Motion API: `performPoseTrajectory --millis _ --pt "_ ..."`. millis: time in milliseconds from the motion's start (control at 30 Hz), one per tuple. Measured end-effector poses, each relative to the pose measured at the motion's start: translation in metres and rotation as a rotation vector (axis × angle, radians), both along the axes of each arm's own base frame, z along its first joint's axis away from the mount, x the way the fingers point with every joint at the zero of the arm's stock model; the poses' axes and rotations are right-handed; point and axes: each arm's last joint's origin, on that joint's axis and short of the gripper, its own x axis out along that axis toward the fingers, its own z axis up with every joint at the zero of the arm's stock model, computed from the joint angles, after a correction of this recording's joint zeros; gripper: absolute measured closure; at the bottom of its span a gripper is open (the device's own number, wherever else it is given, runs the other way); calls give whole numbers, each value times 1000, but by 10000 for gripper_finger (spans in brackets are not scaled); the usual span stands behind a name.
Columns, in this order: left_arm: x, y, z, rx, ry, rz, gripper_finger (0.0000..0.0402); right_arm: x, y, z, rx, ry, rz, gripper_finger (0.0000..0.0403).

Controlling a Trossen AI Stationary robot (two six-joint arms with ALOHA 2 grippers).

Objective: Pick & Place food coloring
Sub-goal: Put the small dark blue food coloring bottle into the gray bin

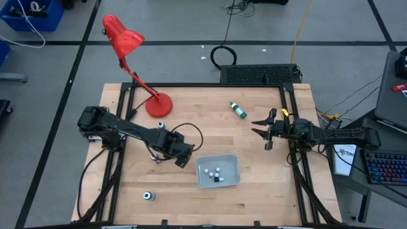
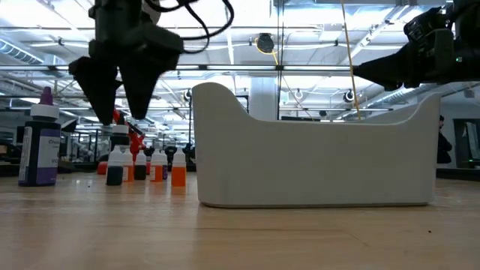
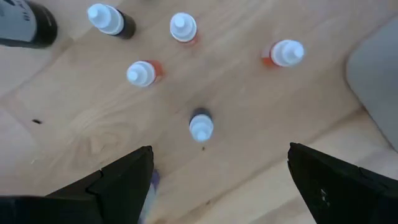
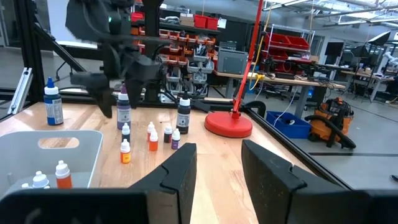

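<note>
The left gripper (image 3: 214, 180) hangs with its jaws spread wide over a cluster of small food coloring bottles (image 3: 201, 126) standing on the table (image 1: 254, 197), just beside the tray (image 1: 233, 162), which already holds a few vials (image 1: 212, 172). The right gripper (image 1: 266, 131) waits near the right edge, jaws part open and empty. A red lamp (image 1: 130, 54), a lying green bottle (image 1: 238, 110) and a larger purple bottle (image 2: 39, 146) sit around

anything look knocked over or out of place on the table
One green-bodied bottle lies on its side near the table's far edge, apart from the rest. The small bottles by the left gripper stand upright, as do those in the tray except one dark bottle lying on its side. No spill shows.
</note>
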Motion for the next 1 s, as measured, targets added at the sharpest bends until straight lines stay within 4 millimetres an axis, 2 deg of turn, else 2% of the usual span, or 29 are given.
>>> performPoseTrajectory --millis 400,1000 --pt "16 1 -44 23 135 -45 37 0 0 0 0 0 0 287" --pt "17 2 -48 26 146 -64 37 0 0 0 0 0 0 287"
